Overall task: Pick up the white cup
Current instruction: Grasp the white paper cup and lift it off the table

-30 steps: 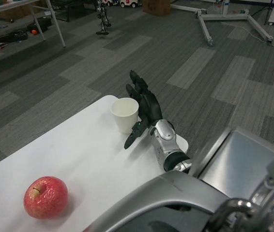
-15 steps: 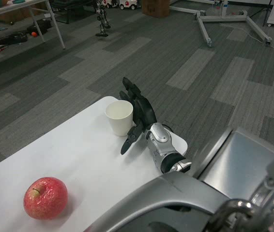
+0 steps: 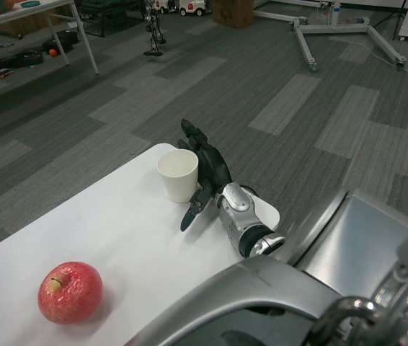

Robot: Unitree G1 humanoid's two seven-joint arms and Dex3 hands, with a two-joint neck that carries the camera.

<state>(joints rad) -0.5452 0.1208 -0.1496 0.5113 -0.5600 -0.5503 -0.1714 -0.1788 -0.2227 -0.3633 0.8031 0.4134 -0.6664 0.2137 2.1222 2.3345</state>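
Observation:
A white cup [image 3: 178, 174] stands upright near the far edge of the white table [image 3: 117, 238]. My right hand [image 3: 205, 171] sits just to the right of the cup with its fingers spread behind and beside the cup wall. Its thumb points down toward the table in front of the cup. The fingers look close to the cup or just touching it, and they are not closed around it. My left hand is out of view.
A red apple [image 3: 70, 292] lies on the table at the near left. The table's far edge runs just behind the cup, with grey carpet floor beyond. A table leg [image 3: 85, 40] and a metal stand [image 3: 334, 29] are far off.
My right hand and the cup shifted a little to the left on the table compared with one second ago. Since half a second ago they have barely moved.

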